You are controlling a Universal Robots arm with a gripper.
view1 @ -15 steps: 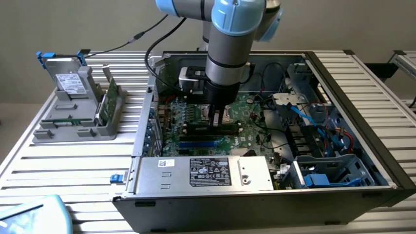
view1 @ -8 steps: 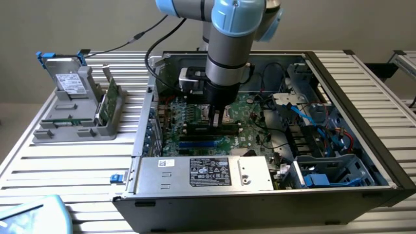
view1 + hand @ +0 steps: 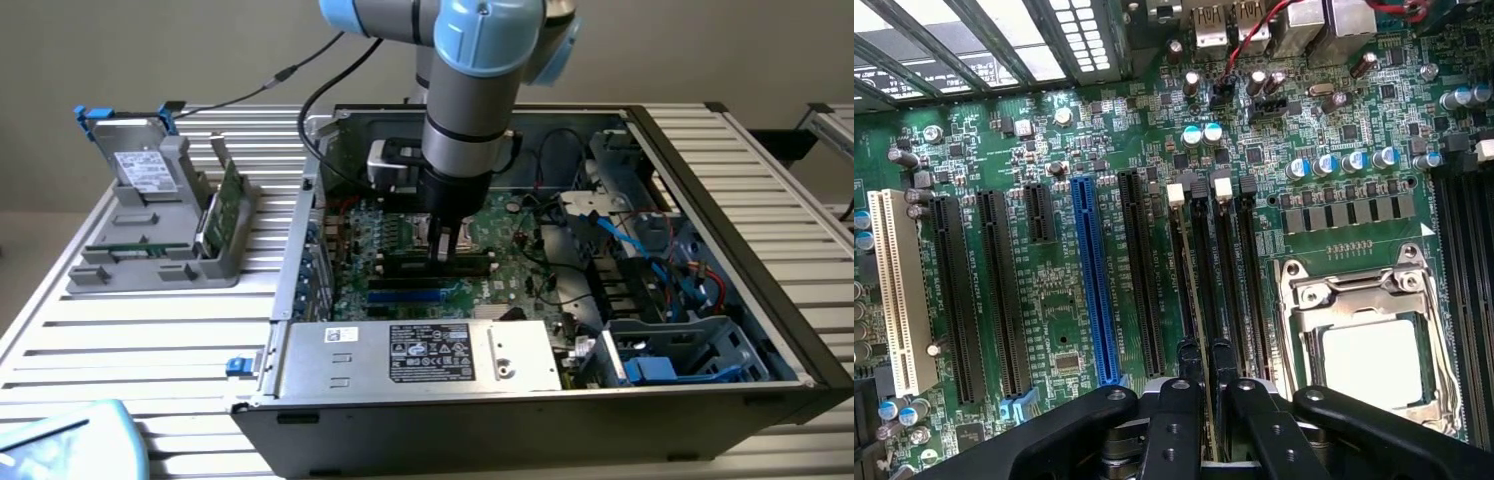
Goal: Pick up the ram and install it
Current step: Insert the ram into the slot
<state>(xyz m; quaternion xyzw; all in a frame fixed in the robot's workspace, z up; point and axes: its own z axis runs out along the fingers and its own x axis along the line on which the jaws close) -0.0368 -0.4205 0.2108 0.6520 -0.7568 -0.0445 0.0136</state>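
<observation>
Wrist view: tool [image 3: 1205, 368] tight on the ram [image 3: 1204, 330] over memory slots [image 3: 1239, 270], between blue slot [image 3: 1097, 280] and CPU socket [image 3: 1369, 340]

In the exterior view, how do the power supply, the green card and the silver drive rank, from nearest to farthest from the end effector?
1. Power supply, in the case with the end effector.
2. Green card, upright in the holder at the exterior view's left.
3. Silver drive, farther left in that holder.
</observation>
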